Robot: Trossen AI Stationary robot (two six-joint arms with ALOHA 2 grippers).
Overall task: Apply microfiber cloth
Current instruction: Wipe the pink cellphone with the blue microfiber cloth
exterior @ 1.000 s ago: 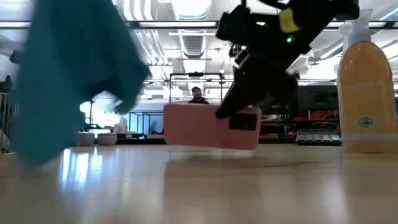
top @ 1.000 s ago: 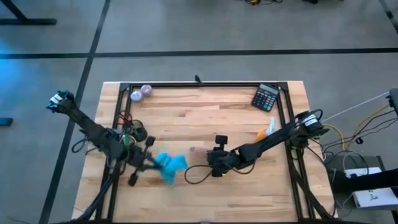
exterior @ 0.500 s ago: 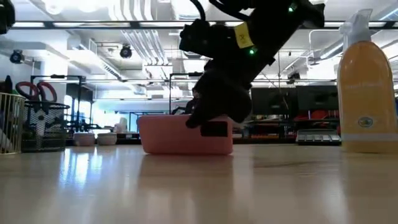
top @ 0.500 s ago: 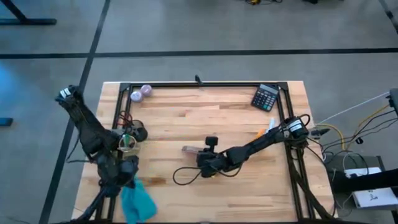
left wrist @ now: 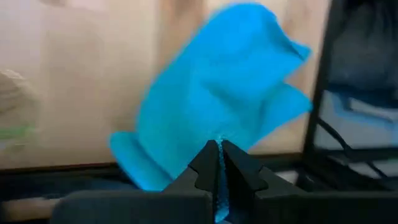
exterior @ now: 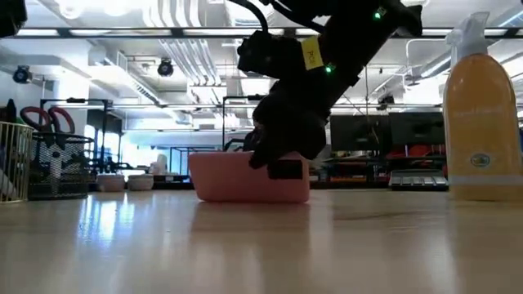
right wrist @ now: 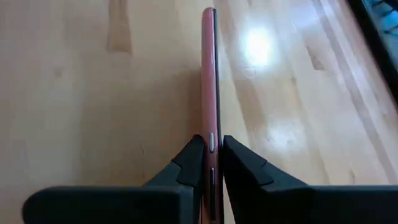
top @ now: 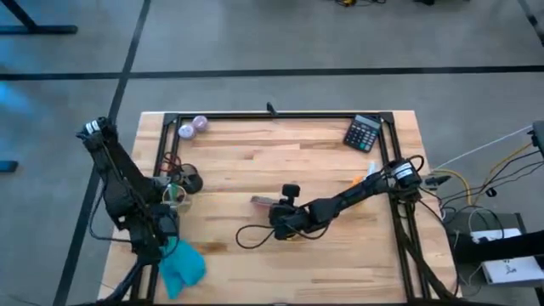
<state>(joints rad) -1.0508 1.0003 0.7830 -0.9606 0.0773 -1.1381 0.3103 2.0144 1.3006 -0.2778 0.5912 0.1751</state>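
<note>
Pinching the teal microfiber cloth (top: 182,264) between closed fingers, the left gripper (left wrist: 218,163) sits at the table's (top: 255,161) near-left corner; farther in, near its middle, the right gripper (right wrist: 212,155) clamps a pink phone (right wrist: 209,81) on edge

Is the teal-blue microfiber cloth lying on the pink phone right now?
No: in the high view the teal-blue microfiber cloth hangs from the left pincer at the table's near-left corner, far from the pink phone held by the right pincer.
</note>
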